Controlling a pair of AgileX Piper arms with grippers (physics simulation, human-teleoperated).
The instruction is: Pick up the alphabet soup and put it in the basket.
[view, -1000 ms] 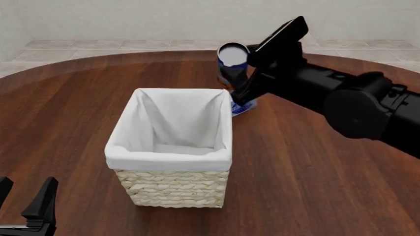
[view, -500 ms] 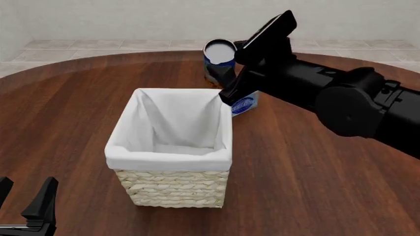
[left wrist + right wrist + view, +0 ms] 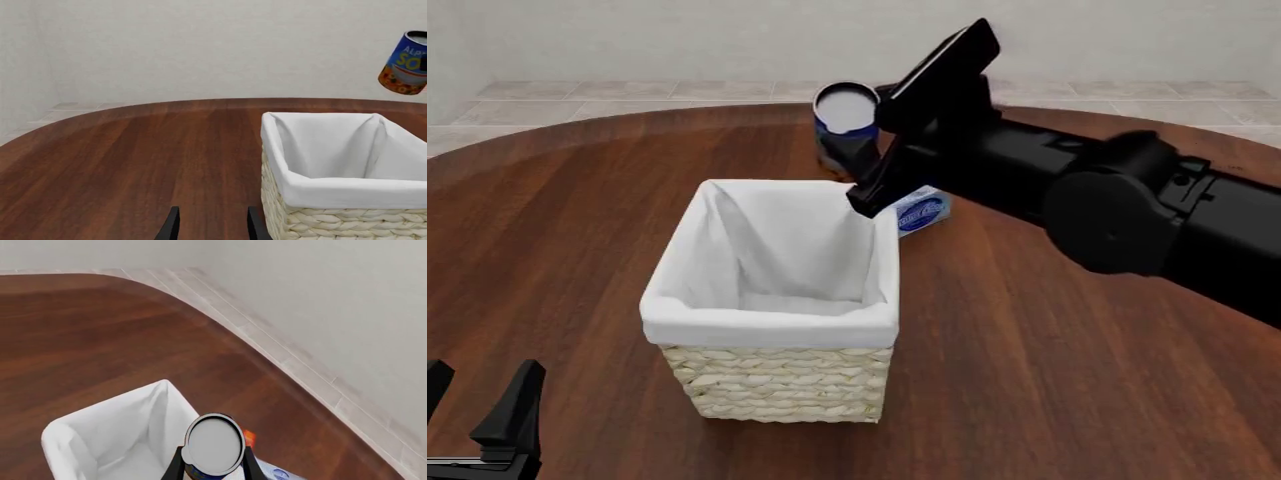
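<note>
Holding the soup (image 3: 845,128) aloft, our right end effector (image 3: 874,150) hangs above the basket's (image 3: 771,318) far rim; left end effector (image 3: 481,410) spread wide.

— How was the light?
— Even and bright, with no hard source; the table (image 3: 601,230) showed a soft sheen in the frame's upper left.
— Shadows?
— Faint grey folds inside the basket (image 3: 771,318) lining.
— Sharpness?
— Crisp throughout, no blur or edge distortion.
</note>
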